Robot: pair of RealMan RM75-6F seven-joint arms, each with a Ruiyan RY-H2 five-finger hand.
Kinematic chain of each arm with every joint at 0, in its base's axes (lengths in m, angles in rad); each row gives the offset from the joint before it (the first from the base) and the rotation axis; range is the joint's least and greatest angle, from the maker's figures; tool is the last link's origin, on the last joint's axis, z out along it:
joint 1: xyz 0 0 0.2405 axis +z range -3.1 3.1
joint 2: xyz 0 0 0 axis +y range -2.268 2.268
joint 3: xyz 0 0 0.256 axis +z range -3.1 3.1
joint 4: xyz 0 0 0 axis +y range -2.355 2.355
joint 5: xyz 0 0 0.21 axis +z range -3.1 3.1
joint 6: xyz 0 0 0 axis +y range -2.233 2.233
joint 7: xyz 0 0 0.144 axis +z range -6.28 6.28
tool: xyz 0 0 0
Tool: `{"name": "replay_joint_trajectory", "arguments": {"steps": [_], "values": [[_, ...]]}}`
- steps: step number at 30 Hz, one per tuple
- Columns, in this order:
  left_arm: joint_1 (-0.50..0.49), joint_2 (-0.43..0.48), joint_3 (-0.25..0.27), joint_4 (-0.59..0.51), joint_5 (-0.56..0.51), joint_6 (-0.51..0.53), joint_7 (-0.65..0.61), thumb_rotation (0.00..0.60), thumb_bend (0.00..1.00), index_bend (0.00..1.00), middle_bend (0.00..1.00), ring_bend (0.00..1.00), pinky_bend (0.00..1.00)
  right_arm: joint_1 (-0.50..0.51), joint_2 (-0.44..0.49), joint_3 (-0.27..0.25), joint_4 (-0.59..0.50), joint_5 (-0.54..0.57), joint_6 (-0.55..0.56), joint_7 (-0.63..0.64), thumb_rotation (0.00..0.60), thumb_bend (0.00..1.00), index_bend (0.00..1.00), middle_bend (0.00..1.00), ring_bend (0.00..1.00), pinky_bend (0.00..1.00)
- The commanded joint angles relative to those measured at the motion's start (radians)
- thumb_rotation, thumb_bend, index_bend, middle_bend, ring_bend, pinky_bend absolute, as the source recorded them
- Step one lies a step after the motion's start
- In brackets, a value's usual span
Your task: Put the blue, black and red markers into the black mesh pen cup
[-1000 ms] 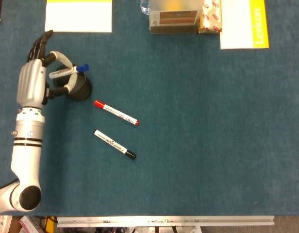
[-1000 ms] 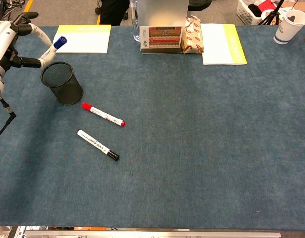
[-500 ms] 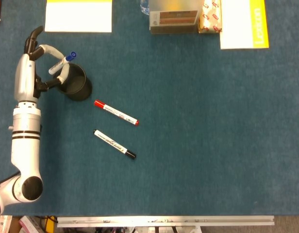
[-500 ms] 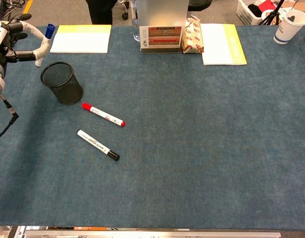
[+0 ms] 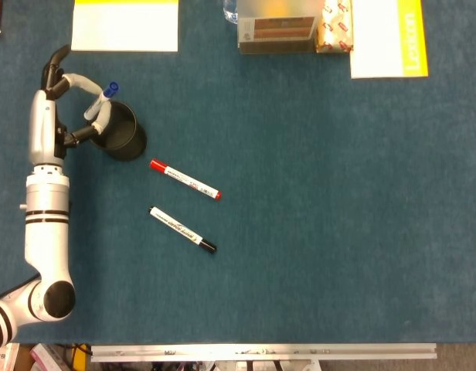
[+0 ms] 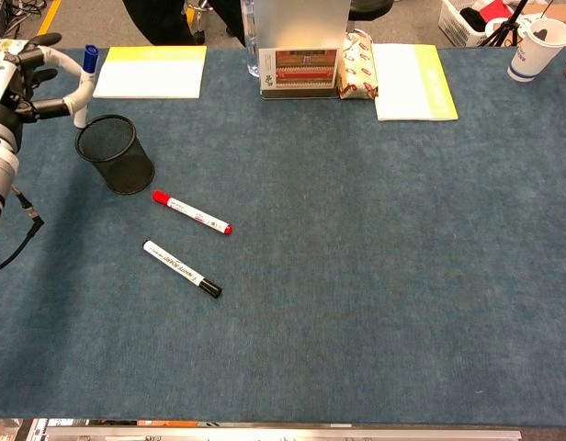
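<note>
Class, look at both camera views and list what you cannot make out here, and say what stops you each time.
- Right hand: in neither view.
- Blue marker lower end: chest view leaves unclear whether it is over the black mesh pen cup.
- Print on the red marker and black marker: too small.
- Box label, head view: blurred.
- White paper cup contents: hidden by its rim.

my left hand (image 5: 59,100) pinches blue marker (image 5: 100,105), cap up, at rim of black mesh pen cup (image 5: 124,133) | red marker (image 5: 185,179) and black marker (image 5: 182,229) flat on blue table (image 5: 338,216), right of cup
</note>
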Motion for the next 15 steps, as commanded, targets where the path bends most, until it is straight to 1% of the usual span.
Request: {"name": "replay_joint_trajectory", "arguments": {"steps": [1,10,15], "values": [[0.007,-0.018,-0.001,0.028,0.007,0.013,-0.03,0.6,0.37,0.59,0.09,0.0,0.09,0.0,0.0,0.001,0.0,0.002,0.0,0.0,0.6,0.0,0.34,0.32,0.42,0.64],[0.023,-0.059,-0.005,0.075,0.009,0.026,-0.11,0.6,0.37,0.59,0.1,0.0,0.09,0.0,0.0,0.001,0.0,0.002,0.001,-0.002,0.6,0.0,0.34,0.32,0.42,0.64],[0.022,-0.08,-0.002,0.096,0.011,0.023,-0.116,0.6,0.37,0.59,0.1,0.0,0.09,0.0,0.0,0.002,0.0,0.003,0.002,0.001,0.6,0.0,0.34,0.32,0.42,0.64]]}}
